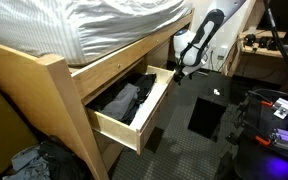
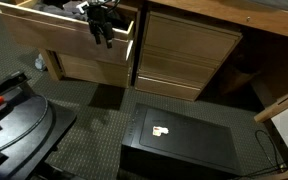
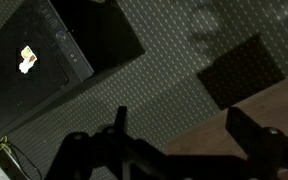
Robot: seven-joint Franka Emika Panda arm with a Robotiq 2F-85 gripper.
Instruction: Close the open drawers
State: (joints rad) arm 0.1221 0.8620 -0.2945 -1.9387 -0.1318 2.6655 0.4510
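1. Drawer (image 1: 119,128): light pine, wide and shallow, with a flat plain front. Only one shows as open in these views.
2. State: open and pulled well out from under the bed frame (image 1: 44,75). It shows in both exterior views, and in one it sits at the upper left (image 2: 59,38).
3. Pose: level, box walls upright, front panel parallel to the side of the bed.
4. Contents: dark clothes (image 1: 124,98) heaped in the inner part, near the frame. The outer part, near the front, shows bare wood.
5. Wrist view: drawer front shows at the lower right.
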